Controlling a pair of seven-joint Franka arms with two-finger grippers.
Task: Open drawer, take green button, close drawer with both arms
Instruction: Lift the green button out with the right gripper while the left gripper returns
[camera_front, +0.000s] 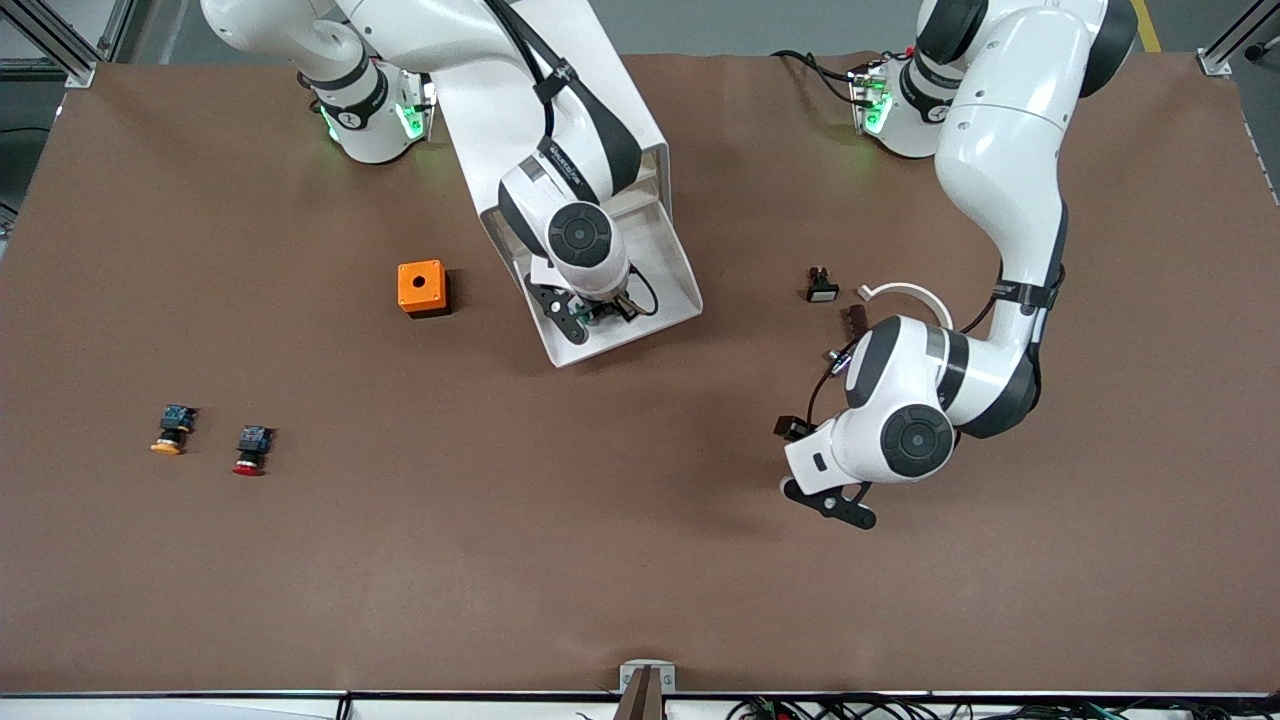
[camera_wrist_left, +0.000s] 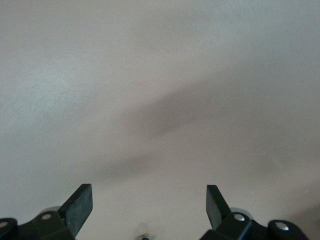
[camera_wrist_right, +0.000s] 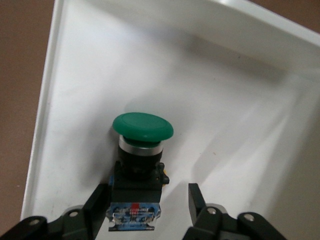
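No text, label or number on anything here is clear enough to read.

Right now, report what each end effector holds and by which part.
Nothing is held. The right end effector is open in the drawer, its fingers straddling the green button's blue rear and closing. The left end effector is open over bare table.

I see a brown table (camera_front: 640, 560) carrying a white cabinet (camera_front: 560, 90) at top centre, an orange box (camera_front: 422, 288) beside it, orange-capped (camera_front: 172, 429) and red-capped (camera_front: 251, 450) buttons at lower left, and a small black part (camera_front: 821, 285) at centre right.
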